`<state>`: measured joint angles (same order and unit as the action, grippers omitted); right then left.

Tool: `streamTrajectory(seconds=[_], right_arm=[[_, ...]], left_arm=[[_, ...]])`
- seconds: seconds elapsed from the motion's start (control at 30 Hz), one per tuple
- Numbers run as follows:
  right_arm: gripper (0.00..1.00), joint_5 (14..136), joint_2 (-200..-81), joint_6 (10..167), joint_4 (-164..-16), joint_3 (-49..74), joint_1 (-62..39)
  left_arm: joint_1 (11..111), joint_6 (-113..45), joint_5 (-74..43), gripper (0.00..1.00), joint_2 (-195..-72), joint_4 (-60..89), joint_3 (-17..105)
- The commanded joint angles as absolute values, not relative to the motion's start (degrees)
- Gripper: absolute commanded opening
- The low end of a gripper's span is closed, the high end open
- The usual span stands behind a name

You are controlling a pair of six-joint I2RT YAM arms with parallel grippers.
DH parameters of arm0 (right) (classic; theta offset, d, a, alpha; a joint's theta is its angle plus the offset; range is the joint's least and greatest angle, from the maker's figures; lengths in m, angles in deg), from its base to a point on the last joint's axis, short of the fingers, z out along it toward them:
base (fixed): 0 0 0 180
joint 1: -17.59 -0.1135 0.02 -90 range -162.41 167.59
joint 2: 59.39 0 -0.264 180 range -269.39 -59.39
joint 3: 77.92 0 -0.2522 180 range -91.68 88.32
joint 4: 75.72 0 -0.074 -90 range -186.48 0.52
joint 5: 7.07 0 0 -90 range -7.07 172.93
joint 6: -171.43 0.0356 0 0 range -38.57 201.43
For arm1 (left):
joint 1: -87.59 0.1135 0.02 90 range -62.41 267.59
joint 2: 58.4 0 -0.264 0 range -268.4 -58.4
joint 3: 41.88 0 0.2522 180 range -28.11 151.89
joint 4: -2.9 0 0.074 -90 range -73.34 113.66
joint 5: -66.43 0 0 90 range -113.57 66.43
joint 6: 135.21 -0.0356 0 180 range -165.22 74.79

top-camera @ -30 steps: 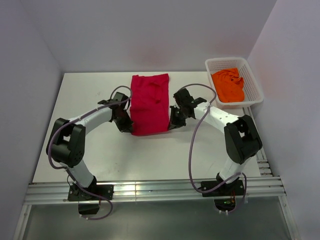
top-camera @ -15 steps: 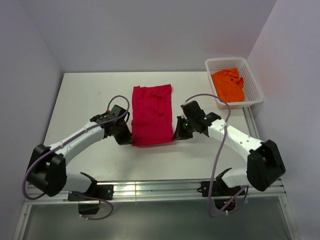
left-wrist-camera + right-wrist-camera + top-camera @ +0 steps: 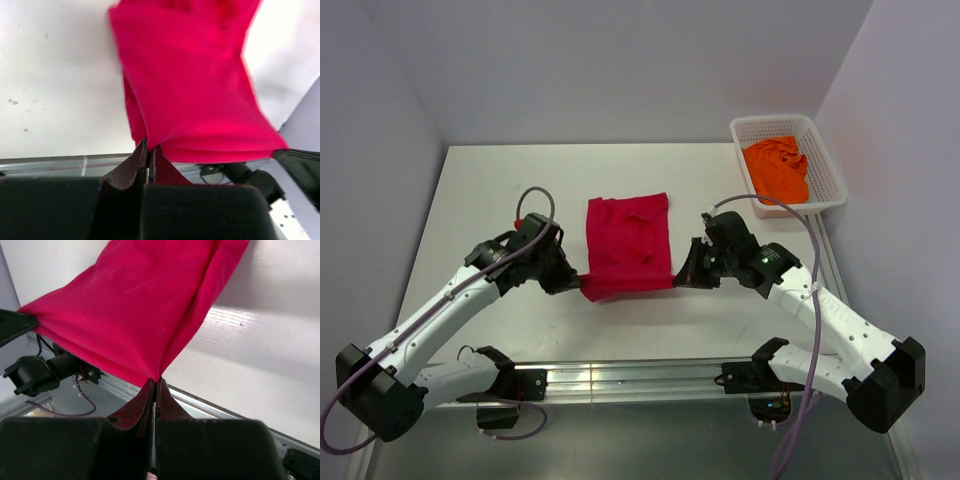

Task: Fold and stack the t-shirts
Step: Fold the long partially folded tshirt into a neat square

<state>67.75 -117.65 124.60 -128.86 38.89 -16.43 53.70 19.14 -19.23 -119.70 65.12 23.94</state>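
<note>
Top external view: showing the left gripper (image 3: 576, 283) and the right gripper (image 3: 682, 277) holding the crimson t-shirt (image 3: 628, 245) from either side over the white worktop (image 3: 490, 190)
Crimson t-shirt: lying folded into a rough rectangle around the middle of the worktop, a little toward the near edge; far part resting flat; near edge being held raised off the surface and stretched between the two grippers; showing doubled layers along that raised edge in both wrist views
Left gripper: clamping the near-left corner of the crimson t-shirt; fingers (image 3: 131, 170) pressing together on a thin bunch of cloth in the left wrist view
Right gripper: pinching the near-right corner of the same shirt; fingers (image 3: 135, 407) squeezing tight on the cloth where its edges are meeting in the right wrist view
Arms: stretching well above the worktop; left one slanting in from the near-left corner, right one from the near-right corner
Basket (image 3: 825, 150): white plastic mesh, sitting at the far-right corner of the worktop; holding the orange t-shirt (image 3: 776, 170)
Orange t-shirt: lying crumpled inside the basket, well apart from both grippers and from the crimson t-shirt
</note>
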Motion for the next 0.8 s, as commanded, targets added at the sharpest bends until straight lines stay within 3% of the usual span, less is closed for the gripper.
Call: streamTrajectory(seconds=[0.0,0.4,0.57,0.7,0.73,0.77], right_arm=[[0.0,74.0,-117.4,124.5,-135.0,34.4,-16.1],[0.0,77.3,-130.5,120.9,-136.2,21.0,-15.7],[0.0,77.7,-143.1,117.2,-136.4,10.0,-14.3],[0.0,78.6,-157.6,115.1,-139.0,-4.6,-10.7],[0.0,78.9,-164.7,114.8,-139.9,-12.5,-10.0],[0.05,80.7,-168.7,115.3,-143.5,-17.5,-9.3]], left_arm=[[54.4,16.8,-25.2,0.0,-122.3,71.8,31.3],[60.5,6.8,-22.8,0.0,-138.9,71.4,50.0],[66.1,2.9,-20.3,0.0,-146.4,69.3,56.5],[71.5,-2.0,-14.4,0.0,-161.8,68.6,67.6],[73.4,-2.8,-13.1,0.03,-165.4,68.7,70.8],[74.4,-4.4,-12.4,0.26,-169.3,69.1,78.6]])
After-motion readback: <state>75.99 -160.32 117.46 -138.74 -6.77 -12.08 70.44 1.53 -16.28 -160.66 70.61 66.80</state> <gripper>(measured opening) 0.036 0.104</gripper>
